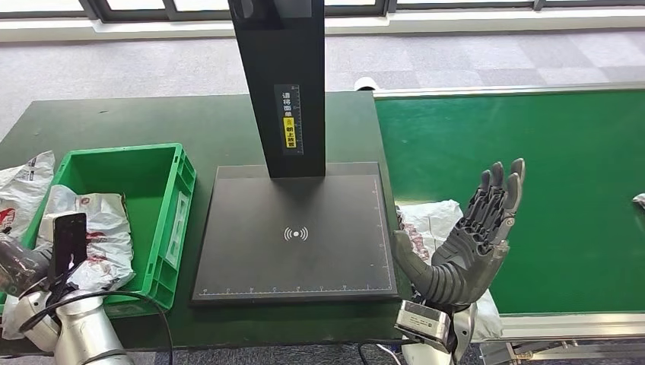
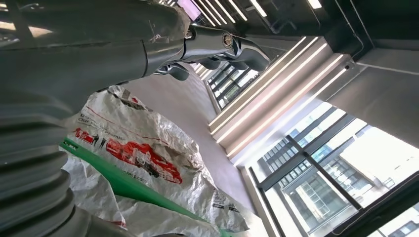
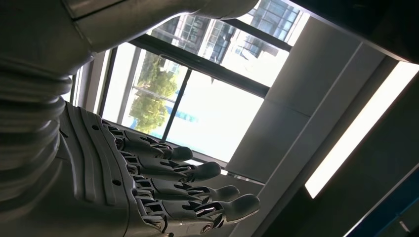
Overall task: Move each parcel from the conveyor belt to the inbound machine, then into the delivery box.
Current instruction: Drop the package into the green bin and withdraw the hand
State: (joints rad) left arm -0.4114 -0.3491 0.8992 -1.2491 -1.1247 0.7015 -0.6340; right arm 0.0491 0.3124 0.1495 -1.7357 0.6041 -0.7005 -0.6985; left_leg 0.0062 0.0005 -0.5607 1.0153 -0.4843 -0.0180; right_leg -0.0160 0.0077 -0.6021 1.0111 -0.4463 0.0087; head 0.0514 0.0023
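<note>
A white parcel (image 1: 430, 223) lies at the near left end of the green conveyor belt (image 1: 563, 190), partly under my right hand (image 1: 475, 239). That hand is raised, fingers stretched out and apart, holding nothing; the right wrist view shows the right hand (image 3: 163, 187) against a window. The black inbound machine's scan plate (image 1: 297, 236) is bare. Another white parcel with red print (image 1: 99, 228) lies in the green delivery box (image 1: 169, 220). My left hand (image 1: 34, 266) hovers at the box's near left corner; in the left wrist view the left hand (image 2: 217, 47) is spread above that parcel (image 2: 143, 153), holding nothing.
The machine's black post (image 1: 278, 84) rises behind the plate. A crumpled white bag (image 1: 23, 186) lies on the dark table left of the box. A further parcel's edge (image 1: 639, 200) peeks in at the belt's far right. Grey carpet lies beyond the table.
</note>
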